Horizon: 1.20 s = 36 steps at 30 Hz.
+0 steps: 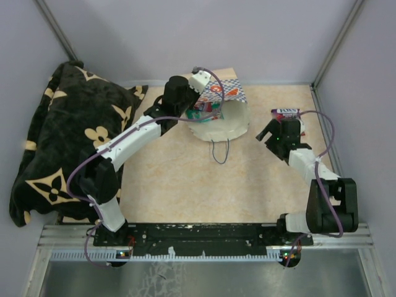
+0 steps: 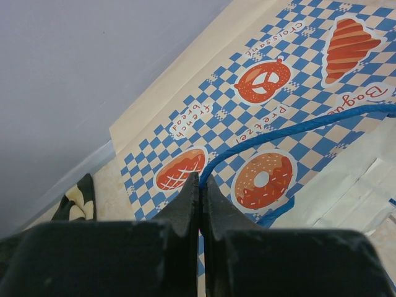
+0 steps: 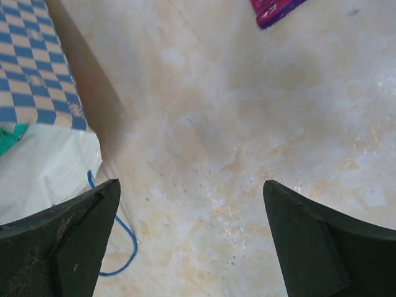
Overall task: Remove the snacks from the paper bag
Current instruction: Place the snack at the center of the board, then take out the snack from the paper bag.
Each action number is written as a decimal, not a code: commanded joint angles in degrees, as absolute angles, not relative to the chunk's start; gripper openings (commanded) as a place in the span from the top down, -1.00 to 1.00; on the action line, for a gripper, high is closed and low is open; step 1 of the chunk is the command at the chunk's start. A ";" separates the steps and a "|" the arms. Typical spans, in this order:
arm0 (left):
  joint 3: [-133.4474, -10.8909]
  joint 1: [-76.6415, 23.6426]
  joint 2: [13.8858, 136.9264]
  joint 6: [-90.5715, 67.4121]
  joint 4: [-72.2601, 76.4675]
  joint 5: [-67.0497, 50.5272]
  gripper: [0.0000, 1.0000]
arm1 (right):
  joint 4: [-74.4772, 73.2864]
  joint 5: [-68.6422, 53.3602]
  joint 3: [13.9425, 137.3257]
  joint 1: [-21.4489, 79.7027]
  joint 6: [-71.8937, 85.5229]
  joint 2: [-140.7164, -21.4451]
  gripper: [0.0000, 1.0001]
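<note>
The paper bag (image 1: 230, 117) lies on its side at the back of the table, its mouth open toward the near side. Several snacks (image 1: 203, 114) show at its left rim. My left gripper (image 1: 192, 92) is at that rim; in the left wrist view it (image 2: 201, 180) is shut on the bag's blue string handle (image 2: 297, 129), over the checkered band (image 2: 210, 102). A purple-pink packet (image 1: 285, 113) lies on the table right of the bag. My right gripper (image 1: 271, 133) is open and empty just in front of it, over bare table (image 3: 190, 184). The right wrist view shows the purple packet (image 3: 272, 9), the bag (image 3: 37, 74) and a teal packet (image 3: 9, 139).
A black floral blanket (image 1: 68, 136) is heaped at the left side. The bag's other blue string loop (image 1: 219, 151) lies on the beige tabletop (image 1: 185, 185) in front of the bag. Grey walls close in the back and both sides.
</note>
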State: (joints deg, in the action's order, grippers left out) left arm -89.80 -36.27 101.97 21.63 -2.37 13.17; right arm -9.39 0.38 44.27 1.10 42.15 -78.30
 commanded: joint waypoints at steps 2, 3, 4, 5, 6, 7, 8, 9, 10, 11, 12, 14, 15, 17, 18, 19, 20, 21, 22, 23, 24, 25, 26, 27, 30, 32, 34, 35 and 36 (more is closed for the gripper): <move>-88.73 -36.30 98.93 20.94 -1.41 12.70 1.00 | -0.26 -2.64 40.48 4.03 37.39 -71.84 -0.98; -88.73 -36.30 98.88 20.78 -1.44 12.74 1.00 | 0.60 -2.33 39.76 5.11 36.22 -71.13 -0.98; -88.76 -36.30 98.88 20.45 -1.47 12.74 1.00 | 0.67 -1.30 39.42 6.33 35.19 -70.72 -0.98; -88.77 -36.30 98.81 20.04 -1.46 12.80 1.00 | -0.02 -0.03 39.38 7.65 34.50 -70.41 -0.98; -88.68 -36.30 98.79 19.51 -1.39 12.83 1.00 | -0.58 0.92 39.21 8.86 34.06 -70.14 -0.98; -88.68 -36.32 98.86 19.04 -1.40 12.82 1.00 | -0.69 1.35 38.78 9.81 33.88 -69.83 -0.98; -88.65 -36.30 98.90 18.68 -1.41 12.76 1.00 | -0.21 1.52 37.68 10.64 33.96 -69.46 -0.98; -88.66 -36.30 98.95 18.36 -1.36 12.56 1.00 | 0.66 1.39 36.91 11.37 34.22 -68.82 -0.98; -88.84 -36.30 99.03 18.10 -1.47 12.38 1.00 | 1.62 1.18 35.38 12.03 34.43 -68.10 -0.97; -89.14 -36.30 99.01 17.96 -1.60 12.17 1.00 | 2.69 1.19 34.39 12.70 34.65 -67.38 -0.95; -89.46 -36.30 99.05 17.83 -1.87 11.89 1.00 | 3.74 1.37 33.65 13.43 34.79 -66.86 -0.93; -89.88 -36.30 98.94 17.83 -1.97 11.95 1.00 | 5.16 1.34 32.77 15.23 34.46 -66.51 -0.88; -90.09 -36.30 98.96 17.84 -1.99 12.03 1.00 | 5.52 1.55 32.55 16.34 34.00 -66.74 -0.87; -90.63 -36.30 99.28 17.55 -2.46 11.85 1.00 | 6.02 3.22 32.67 19.09 33.03 -67.50 -0.86; -91.28 -36.30 99.66 17.39 -3.33 11.48 1.00 | 6.32 4.12 32.81 20.79 32.68 -68.03 -0.86; -92.08 -36.30 100.13 17.16 -4.09 11.28 1.00 | 7.23 4.90 32.93 22.34 32.63 -68.62 -0.86; -93.01 -36.31 100.69 16.52 -4.80 11.44 1.00 | 8.45 5.27 32.98 24.07 32.89 -69.35 -0.86; -93.85 -36.30 101.17 16.18 -5.31 11.86 1.00 | 9.91 5.60 33.01 25.64 33.31 -70.18 -0.86; -94.55 -36.30 101.60 16.14 -5.60 12.28 1.00 | 11.45 6.12 32.98 27.05 34.01 -71.12 -0.85; -95.13 -36.30 102.01 16.15 -5.78 12.80 1.00 | 13.00 6.41 32.96 28.06 35.11 -72.18 -0.83; -95.67 -36.30 102.25 16.09 -5.84 13.33 1.00 | 15.08 6.12 32.90 28.65 36.44 -73.46 -0.80; -96.21 -36.30 102.48 16.15 -5.99 13.89 1.00 | 17.41 5.63 32.82 28.95 38.39 -74.83 -0.76; -96.80 -36.30 102.71 16.08 -6.01 14.29 1.00 | 20.13 5.12 32.68 29.00 40.49 -76.12 -0.70; -97.26 -36.30 102.86 16.05 -6.13 14.41 1.00 | 23.25 4.55 32.56 29.05 42.36 -77.44 -0.68; -98.59 -36.30 103.23 15.78 -7.02 13.82 1.00 | 30.48 5.14 34.29 29.00 48.37 -80.98 -0.49; -99.36 -36.30 103.40 15.78 -7.69 13.73 1.00 | 32.75 5.98 36.26 29.01 52.24 -83.05 -0.48; -99.45 -36.32 103.43 15.71 -7.95 13.92 1.00 | 34.77 7.60 38.11 29.00 56.57 -85.14 -0.46; -99.49 -36.31 103.38 15.62 -8.08 13.89 1.00 | 35.34 8.52 39.25 29.00 58.78 -86.43 -0.45; -99.49 -36.33 103.32 15.52 -8.17 13.77 1.00 | 35.67 9.49 40.48 29.00 60.58 -87.67 -0.45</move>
State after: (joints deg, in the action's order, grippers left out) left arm -97.27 -36.27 103.09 16.29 -7.03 12.93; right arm 25.91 4.89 34.44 28.82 50.61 -84.68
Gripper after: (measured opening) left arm 0.015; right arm 0.729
